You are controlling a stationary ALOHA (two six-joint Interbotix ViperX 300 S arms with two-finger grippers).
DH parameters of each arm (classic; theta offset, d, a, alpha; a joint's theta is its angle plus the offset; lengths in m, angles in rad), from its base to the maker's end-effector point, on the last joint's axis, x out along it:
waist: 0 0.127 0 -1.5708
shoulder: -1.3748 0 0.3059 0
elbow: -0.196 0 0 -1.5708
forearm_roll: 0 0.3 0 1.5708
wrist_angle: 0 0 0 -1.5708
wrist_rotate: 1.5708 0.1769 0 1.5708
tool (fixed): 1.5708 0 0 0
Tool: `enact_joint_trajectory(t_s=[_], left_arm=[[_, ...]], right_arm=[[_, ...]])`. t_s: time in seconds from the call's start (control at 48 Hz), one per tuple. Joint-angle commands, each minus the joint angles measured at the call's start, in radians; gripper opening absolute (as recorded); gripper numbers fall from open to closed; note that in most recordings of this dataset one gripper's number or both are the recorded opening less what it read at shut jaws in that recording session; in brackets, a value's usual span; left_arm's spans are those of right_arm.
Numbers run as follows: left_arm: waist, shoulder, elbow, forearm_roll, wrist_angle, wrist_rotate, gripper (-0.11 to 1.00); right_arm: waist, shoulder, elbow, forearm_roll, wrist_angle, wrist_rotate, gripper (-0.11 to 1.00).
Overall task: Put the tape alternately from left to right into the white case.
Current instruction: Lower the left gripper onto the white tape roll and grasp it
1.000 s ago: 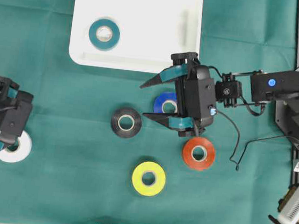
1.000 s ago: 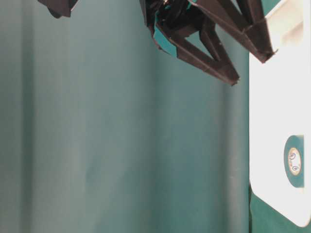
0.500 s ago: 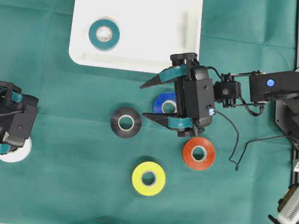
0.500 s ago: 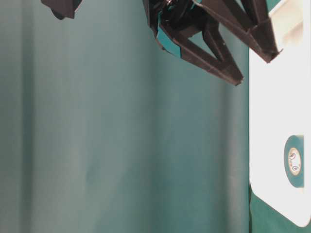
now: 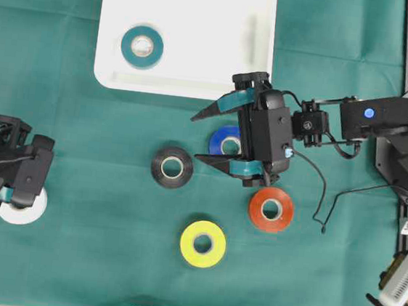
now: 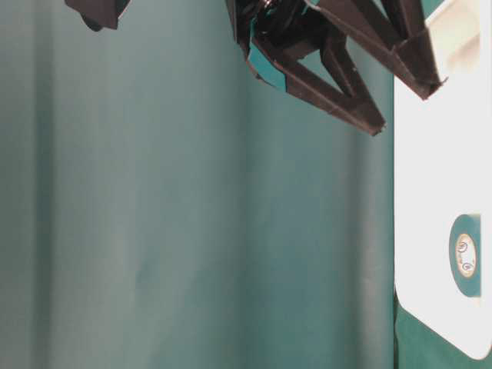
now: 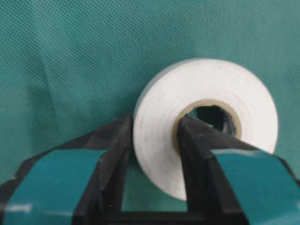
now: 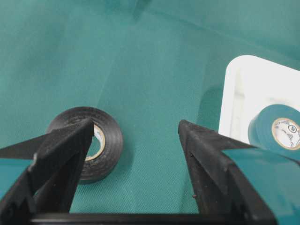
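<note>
At the lower left of the overhead view, the left gripper [image 5: 11, 193] has its jaws clenched on the white roll [image 7: 206, 122], one finger [image 7: 199, 154] in the core. Nearer centre lie the yellow roll [image 5: 203, 243], red roll [image 5: 271, 210] and black roll [image 5: 172, 166]. The right gripper [image 5: 204, 134] hangs spread wide over the blue roll [image 5: 225, 138]. Farther up, the white case [image 5: 203, 21] holds the teal roll [image 5: 142, 46].

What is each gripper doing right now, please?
Left gripper: shut on the white tape, one finger through its core.
Right gripper: open, holding nothing, above the cloth.
</note>
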Motion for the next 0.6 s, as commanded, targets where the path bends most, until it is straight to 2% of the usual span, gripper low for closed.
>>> enact_joint_trajectory(t_s=[0.0, 0.292, 0.583], left_arm=[[-0.008, -0.011, -0.018, -0.003, -0.002, -0.002, -0.03], [-0.008, -0.018, -0.032, -0.003, -0.002, -0.006, -0.03], [-0.008, -0.057, -0.124, -0.003, 0.005, -0.006, -0.03]], right_arm=[[0.002, -0.009, -0.018, 0.003, -0.005, 0.003, 0.74], [0.002, -0.009, -0.018, 0.003, -0.005, 0.003, 0.74], [0.002, -0.009, -0.018, 0.003, -0.005, 0.003, 0.74]])
